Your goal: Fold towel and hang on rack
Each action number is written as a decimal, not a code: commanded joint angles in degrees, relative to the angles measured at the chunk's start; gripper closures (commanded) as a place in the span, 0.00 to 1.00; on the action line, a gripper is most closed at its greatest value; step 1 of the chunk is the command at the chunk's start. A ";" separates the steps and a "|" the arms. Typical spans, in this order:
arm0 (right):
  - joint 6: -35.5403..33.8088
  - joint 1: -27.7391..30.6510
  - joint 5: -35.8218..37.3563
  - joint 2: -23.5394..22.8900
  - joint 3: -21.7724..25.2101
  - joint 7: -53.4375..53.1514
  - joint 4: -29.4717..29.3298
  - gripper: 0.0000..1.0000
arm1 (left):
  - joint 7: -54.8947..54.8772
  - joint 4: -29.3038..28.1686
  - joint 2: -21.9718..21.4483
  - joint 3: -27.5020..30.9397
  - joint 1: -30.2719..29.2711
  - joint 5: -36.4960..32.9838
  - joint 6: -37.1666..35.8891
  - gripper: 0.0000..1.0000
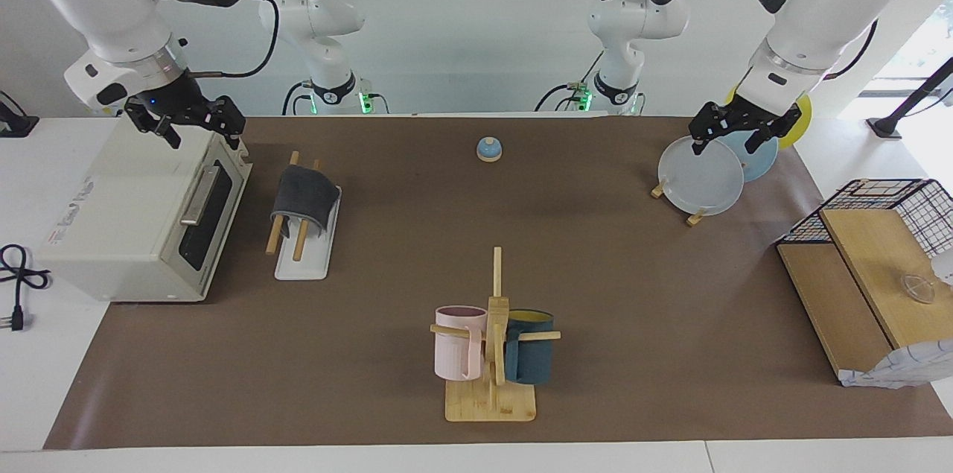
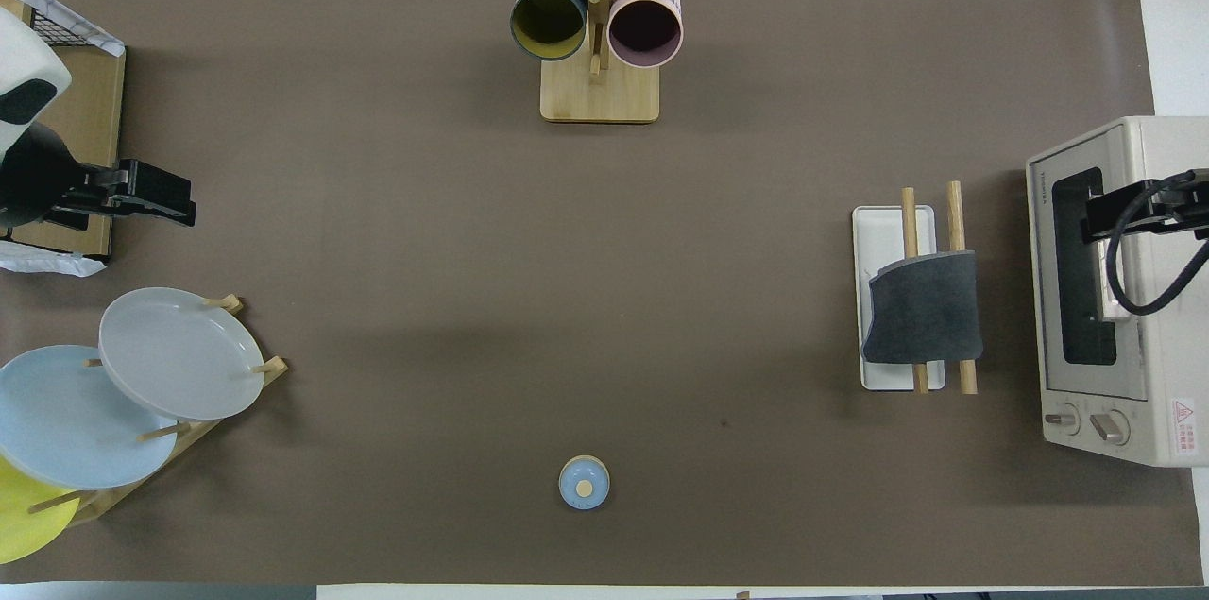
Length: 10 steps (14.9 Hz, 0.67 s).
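The towel hangs folded over the two wooden rods of the rack, dark grey face outward; no purple shows. In the overhead view the towel covers the part of the rods nearer the robots, above the rack's white base. My right gripper is open and empty, raised over the toaster oven beside the rack, and also shows in the overhead view. My left gripper is open and empty, raised over the bare table near the plates at the left arm's end, and shows in the overhead view.
A white toaster oven stands beside the rack at the right arm's end. A bamboo mug stand with a pink and a dark blue mug is farthest from the robots. A plate stand with plates, a small bell and a wire basket are also here.
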State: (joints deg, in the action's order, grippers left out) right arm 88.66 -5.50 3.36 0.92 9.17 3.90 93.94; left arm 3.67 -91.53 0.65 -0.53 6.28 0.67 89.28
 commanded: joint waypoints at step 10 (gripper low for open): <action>-0.07 0.23 -1.60 0.04 -1.17 -0.21 -1.13 0.00 | -0.16 -0.76 -0.82 -0.43 -0.57 -0.59 0.36 0.00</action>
State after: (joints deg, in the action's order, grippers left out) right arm 88.68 -5.65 2.85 0.94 8.42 3.90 93.44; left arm 3.67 -91.53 0.65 -0.53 6.28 0.67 89.28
